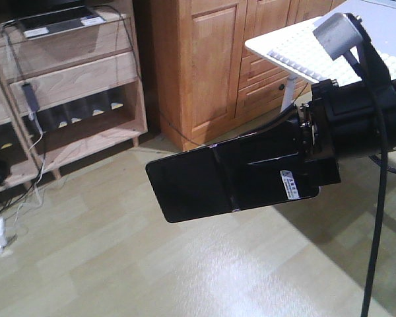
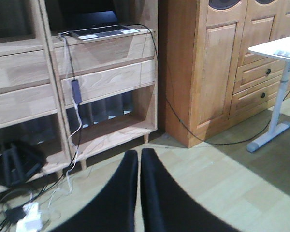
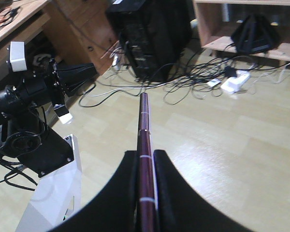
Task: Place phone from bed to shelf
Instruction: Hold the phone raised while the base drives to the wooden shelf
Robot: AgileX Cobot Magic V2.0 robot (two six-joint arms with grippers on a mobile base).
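I see phone [image 1: 231, 175] clamped edge-on in right gripper [image 3: 146, 193], in air over floor [image 1: 119, 264], apart from shelf [image 1: 79, 82]. Glossy black slab, crease across middle, white sticker [image 1: 290, 183] near gripped end. Left gripper [image 2: 139, 186] pinched together, holding nothing.

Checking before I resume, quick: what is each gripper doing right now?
Left gripper: closed, holding nothing.
Right gripper: closed on the flat glossy black phone.
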